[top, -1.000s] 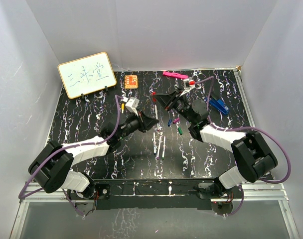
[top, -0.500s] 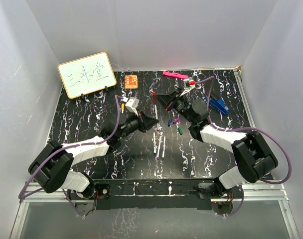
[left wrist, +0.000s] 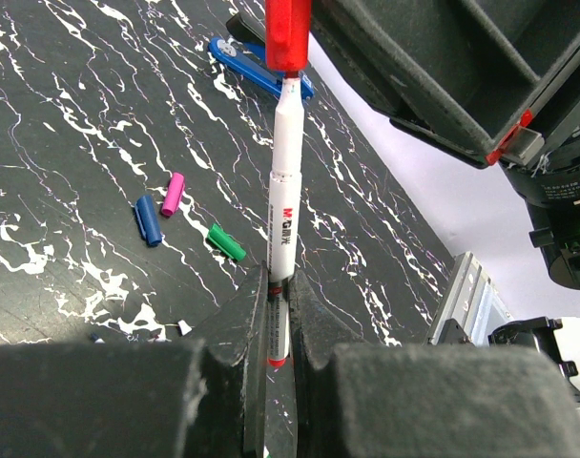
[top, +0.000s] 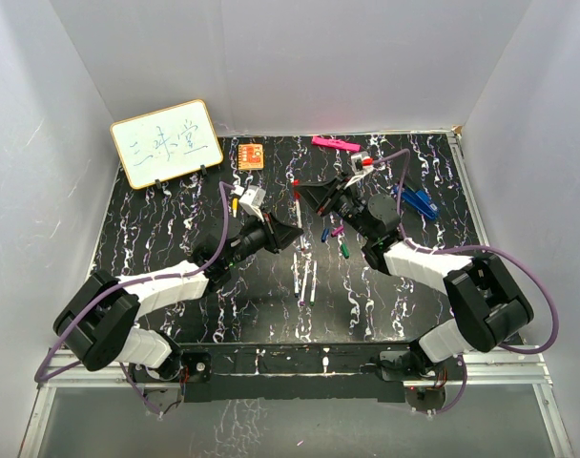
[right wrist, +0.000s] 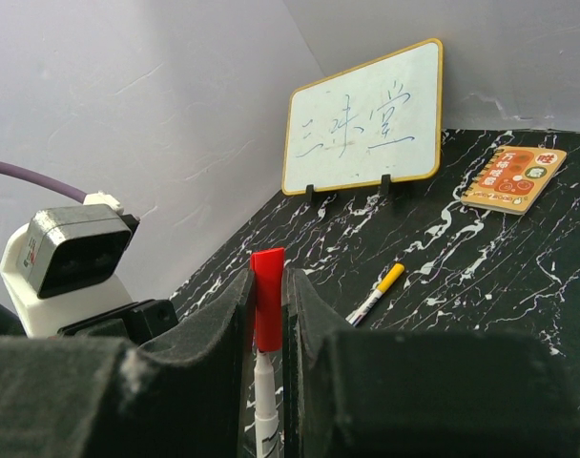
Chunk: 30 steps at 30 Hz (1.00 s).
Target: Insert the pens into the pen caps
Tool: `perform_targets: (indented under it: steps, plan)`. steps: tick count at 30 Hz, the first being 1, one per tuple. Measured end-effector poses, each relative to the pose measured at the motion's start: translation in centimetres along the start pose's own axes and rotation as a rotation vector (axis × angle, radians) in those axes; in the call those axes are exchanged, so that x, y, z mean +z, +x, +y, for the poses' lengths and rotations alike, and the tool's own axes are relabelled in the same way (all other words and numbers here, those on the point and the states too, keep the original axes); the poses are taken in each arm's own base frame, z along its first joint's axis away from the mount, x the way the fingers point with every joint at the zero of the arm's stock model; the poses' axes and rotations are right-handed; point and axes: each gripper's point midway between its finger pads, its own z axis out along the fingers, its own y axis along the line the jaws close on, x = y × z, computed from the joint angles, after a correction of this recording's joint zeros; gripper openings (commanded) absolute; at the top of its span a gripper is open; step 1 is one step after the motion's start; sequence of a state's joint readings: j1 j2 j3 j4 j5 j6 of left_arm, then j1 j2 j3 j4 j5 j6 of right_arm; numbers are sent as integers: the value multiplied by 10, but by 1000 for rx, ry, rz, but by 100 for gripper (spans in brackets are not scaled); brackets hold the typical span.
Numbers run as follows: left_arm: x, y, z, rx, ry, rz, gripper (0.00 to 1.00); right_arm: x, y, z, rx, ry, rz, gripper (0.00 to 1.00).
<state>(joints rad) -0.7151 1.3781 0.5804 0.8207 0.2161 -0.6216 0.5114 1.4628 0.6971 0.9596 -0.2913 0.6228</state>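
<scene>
– Now, what is the left gripper (left wrist: 279,291) doing?
– Clamped on the white pen (left wrist: 283,205), held between both grippers above the table (left wrist: 71,143).
– Right gripper (right wrist: 267,284)?
– Clamped on the red cap (right wrist: 267,310); the pen tip meets its opening.

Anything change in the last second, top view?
Barely. The right gripper, shut on the red cap, seems to have crept a touch toward the near edge, cap on the tip of the pen clamped in the left gripper. Nothing grabbed or released. Loose caps and spare pens stayed put.
</scene>
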Motion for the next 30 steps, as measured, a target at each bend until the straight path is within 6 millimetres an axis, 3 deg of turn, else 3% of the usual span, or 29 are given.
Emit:
perform_targets:
  steps: [30]
  plan:
    - [0,-8,5,-40,-24,-30,0,-2,7,7,7,-17,27,0]
